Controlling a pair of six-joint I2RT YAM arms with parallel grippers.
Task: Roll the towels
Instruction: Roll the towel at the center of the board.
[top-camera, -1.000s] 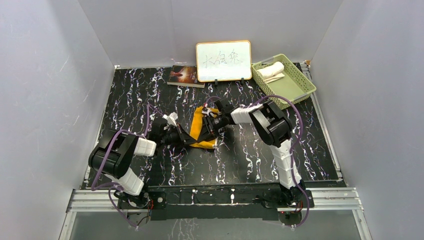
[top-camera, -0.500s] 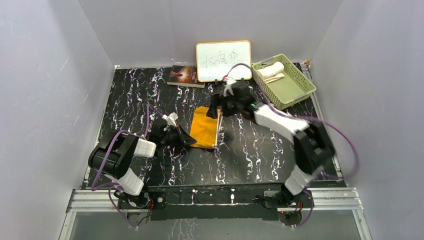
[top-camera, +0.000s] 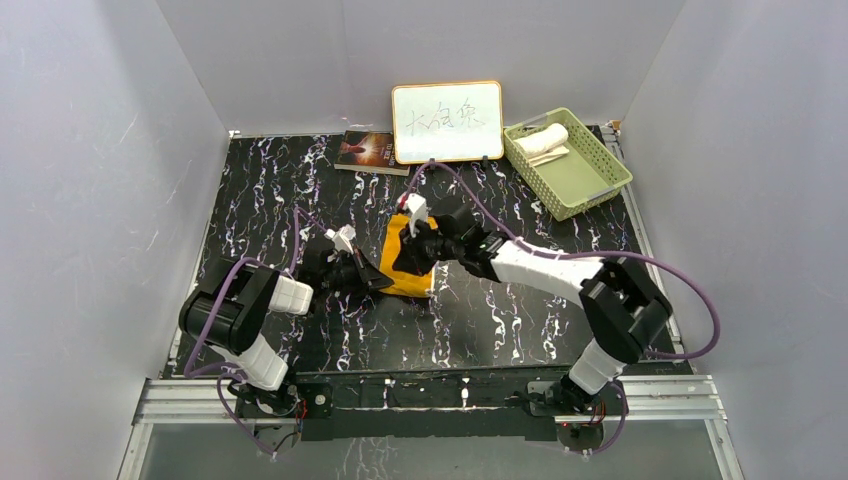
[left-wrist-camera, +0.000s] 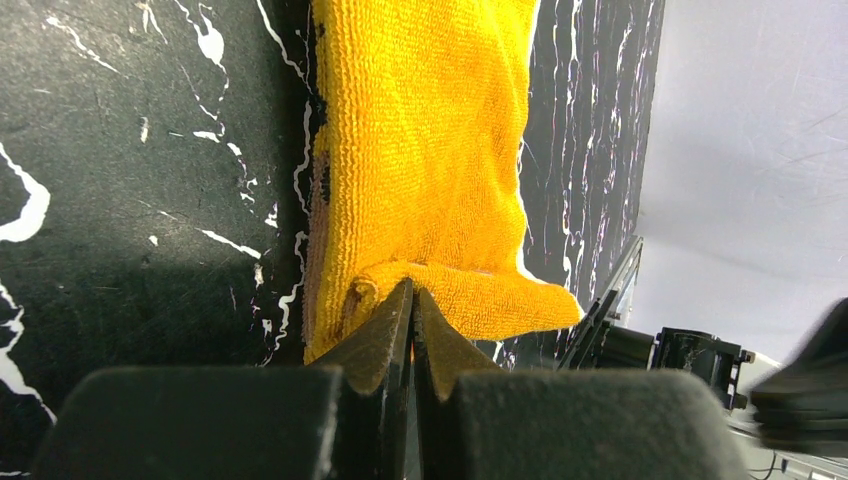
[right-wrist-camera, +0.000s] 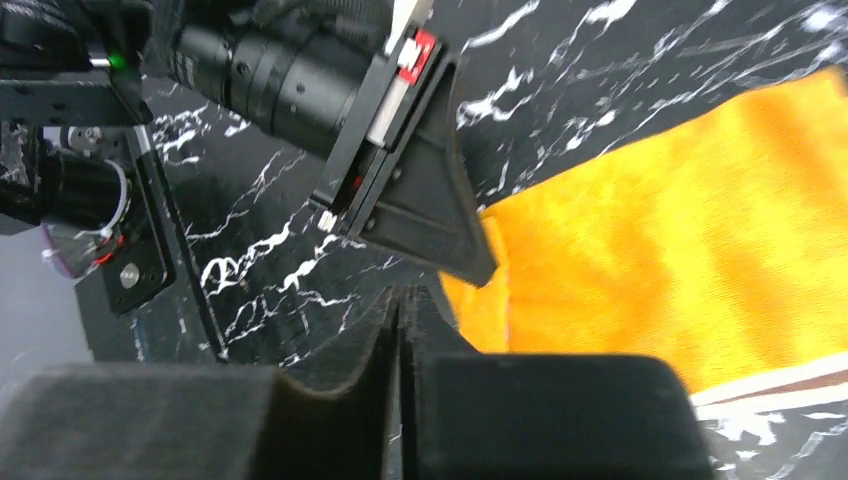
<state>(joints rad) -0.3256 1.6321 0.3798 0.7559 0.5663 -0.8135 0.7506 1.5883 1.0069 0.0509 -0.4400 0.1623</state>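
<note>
The orange-yellow towel (top-camera: 412, 283) lies flat on the black marbled table, mid-centre. My left gripper (top-camera: 385, 283) is shut on the towel's near-left edge; the left wrist view shows its jaws (left-wrist-camera: 411, 292) pinching a raised fold of the towel (left-wrist-camera: 420, 150). My right gripper (top-camera: 402, 264) hangs over the towel, shut and empty. In the right wrist view its tips (right-wrist-camera: 404, 297) sit over the table beside the towel's corner (right-wrist-camera: 680, 250), close to the left gripper's fingers (right-wrist-camera: 440, 215). The cream-white towel (top-camera: 543, 140) lies rolled in the green basket.
The green basket (top-camera: 600, 160) stands at the back right. A white-faced board with an orange frame (top-camera: 447, 122) stands at the back centre, with a dark-covered book (top-camera: 368, 150) to its left. Grey walls enclose the table.
The right arm swung up and back toward the board half a second ago, then came back high over the orange towel, more stretched out. The left gripper has stayed on the towel's edge.
</note>
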